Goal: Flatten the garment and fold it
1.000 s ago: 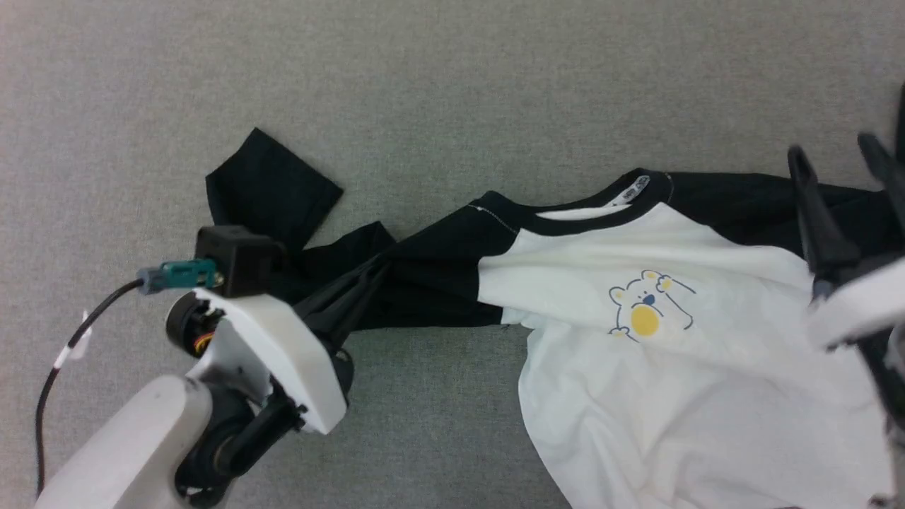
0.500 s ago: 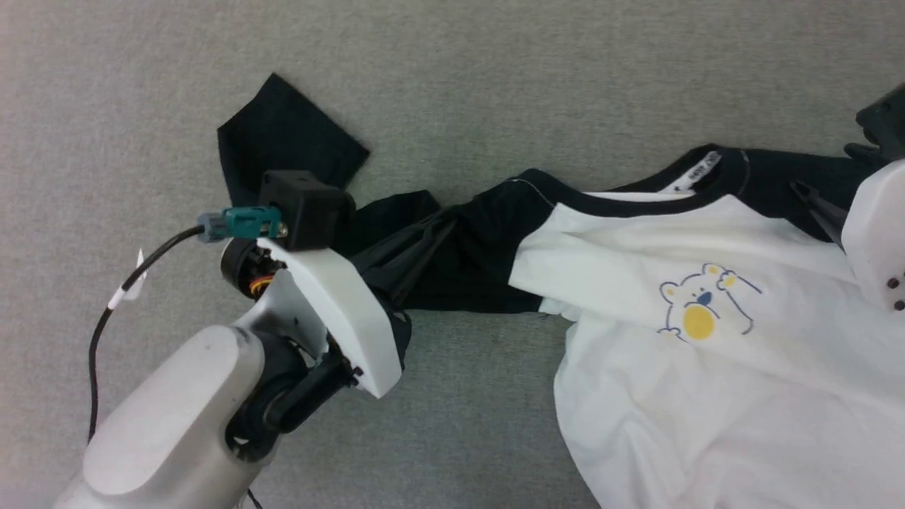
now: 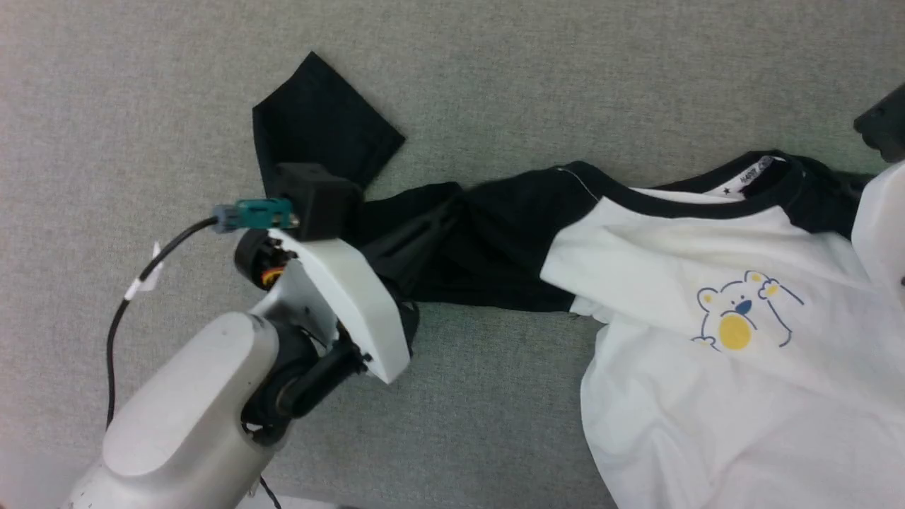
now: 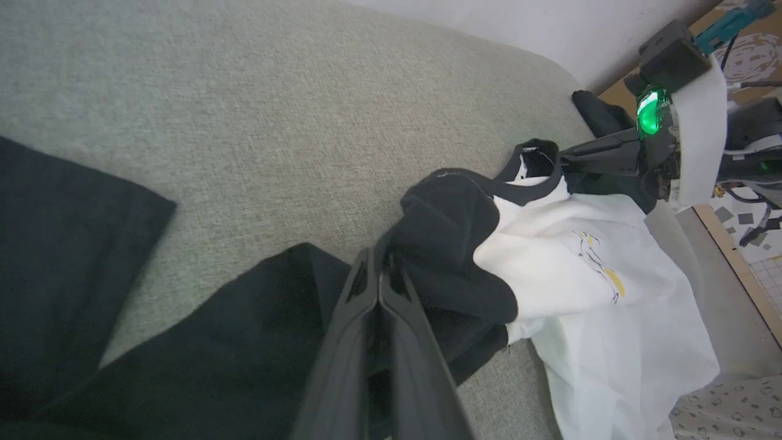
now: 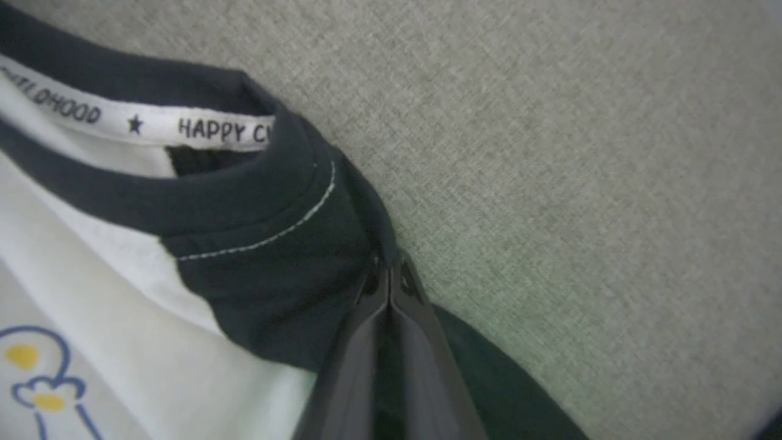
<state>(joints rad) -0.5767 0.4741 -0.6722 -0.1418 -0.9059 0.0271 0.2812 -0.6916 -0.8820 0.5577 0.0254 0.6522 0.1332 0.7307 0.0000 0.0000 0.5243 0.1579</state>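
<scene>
Grey-green woven worktop (image 3: 495, 85), padded, with a rounded corner in the left wrist view. The white T-shirt (image 3: 707, 396) with black raglan sleeves lies face up across it, collar toward the far edge, body trailing to the near edge, still rumpled.

The left gripper (image 4: 377, 263) is clamped on bunched black fabric of the left sleeve (image 3: 325, 134). The sleeve's cuff end is flat, but the stretch toward the shoulder is twisted.

Change: a second ago the right gripper (image 5: 389, 272) hung over the other shoulder with its fingers spread. Now they are pinched together on the black shoulder fabric just beside the neckband (image 5: 244, 201), close to the printed neck tape (image 5: 183, 128). The left grip is unchanged. The head camera has also shifted, so the shirt's drift in that view is no real move.

Meaning: both shoulders are now held, so the grasp step looks done. Next is probably a pull apart or a lift to spread the shirt. Flattening has barely started and no fold is made. The bear print (image 3: 739, 322) sits on wrinkled cloth.

Risk: the right pinch looks thin and could slip.
</scene>
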